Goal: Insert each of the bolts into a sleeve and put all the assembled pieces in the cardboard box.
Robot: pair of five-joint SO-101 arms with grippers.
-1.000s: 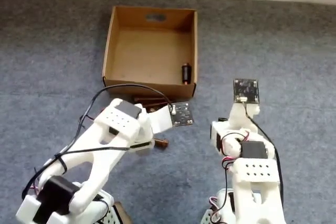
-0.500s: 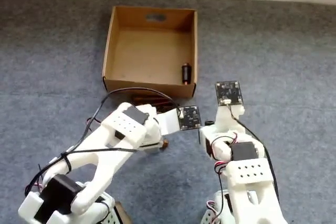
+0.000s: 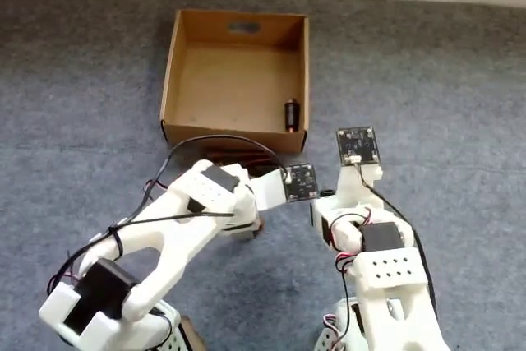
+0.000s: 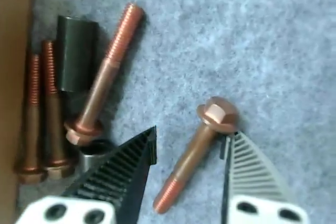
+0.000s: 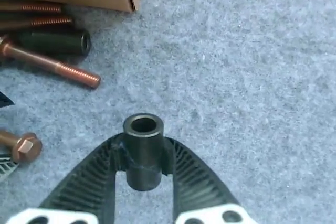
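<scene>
A: Box + contents?
B: The cardboard box (image 3: 171, 80) is open-topped, on the far side of the grey carpet (image 3: 460, 80), a bit left of centre. Inside: 1 assembled piece (image 3: 291, 115), a dark sleeve w/ copper showing at an end. It lies along the right wall, nr the near-right corner.

A: Loose parts?
B: Cluster just near of the box's near wall.
- 2 wall-side bolts (image 4: 51, 108), parallel, right by the wall.
- Next out, a lying sleeve (image 4: 77, 53) beside their threaded ends.
- Then a slanted bolt (image 4: 105, 77) against that sleeve's edge.

A: Grippers?
B: The left gripper (image 4: 192, 135) has its jaws spread, straddling a loose bolt (image 4: 186, 163). That bolt lies flat on the carpet, apart from the cluster. Pale jaw sits just beside the hex head; contact unclear.
The right gripper (image 5: 143, 148) is clamped on a held sleeve (image 5: 143, 127), bore end toward the wrist cam. It sits right of the loose bolt and near of the box's near-right corner.

A: Hidden / doubtful?
B:
- There's a dark round part (image 4: 94, 149) half behind the dark jaw. Poss. another sleeve end-on; can't confirm.
- The held sleeve's other end sticks out past the fingertips. Touching carpet or not: can't tell.
- High view: the left arm (image 3: 197, 211) overlies most of the cluster + the loose bolt. The right arm (image 3: 374, 252) overlies the held sleeve.
- Right wrist view: wall-side bolts are cut by the frame edge, and the box is reduced to one corner.
</scene>
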